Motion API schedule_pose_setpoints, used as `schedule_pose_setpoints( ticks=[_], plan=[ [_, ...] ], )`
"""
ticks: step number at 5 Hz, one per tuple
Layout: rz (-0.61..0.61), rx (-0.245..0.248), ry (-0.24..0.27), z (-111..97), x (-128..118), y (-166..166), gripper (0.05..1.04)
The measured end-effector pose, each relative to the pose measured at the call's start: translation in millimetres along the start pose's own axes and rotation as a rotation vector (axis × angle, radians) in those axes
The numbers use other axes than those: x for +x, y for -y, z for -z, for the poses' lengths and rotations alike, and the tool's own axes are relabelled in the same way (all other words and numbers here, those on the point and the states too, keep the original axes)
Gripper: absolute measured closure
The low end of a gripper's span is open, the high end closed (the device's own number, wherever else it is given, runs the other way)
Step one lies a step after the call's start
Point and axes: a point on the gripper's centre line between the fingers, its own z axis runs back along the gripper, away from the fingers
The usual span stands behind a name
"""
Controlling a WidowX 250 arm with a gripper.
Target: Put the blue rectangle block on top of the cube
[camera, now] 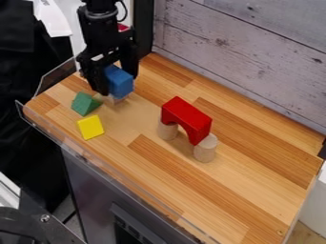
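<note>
The gripper is at the upper left of the board, pointing down, with its fingers closed against two sides of the blue block. Just below the blue block, part of a pale wooden piece shows, most of it covered by the blue block. Whether the two touch, I cannot tell.
A green block and a yellow block lie to the lower left of the gripper. Right of it, a red arch rests on two wooden cylinders. A grey plank wall runs behind the board.
</note>
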Motion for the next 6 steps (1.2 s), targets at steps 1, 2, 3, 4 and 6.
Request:
schedule_pose_setpoints(
  ticks=[1, 2, 3, 4, 6],
  plan=[
    [0.02, -0.011, 0.003, -8, -1, 0, 0.085],
    [0.086, -0.078, 0.076, -55, 3, 0, 0.085],
    [0.123, -0.09, 0.141, -86, 5, -1, 0.085],
    [0.293, -0.074, 0.086, -97, -7, -4, 0.085],
    [0.76, -0.166, -0.095, -116, -57, 3, 0.085]
  ],
)
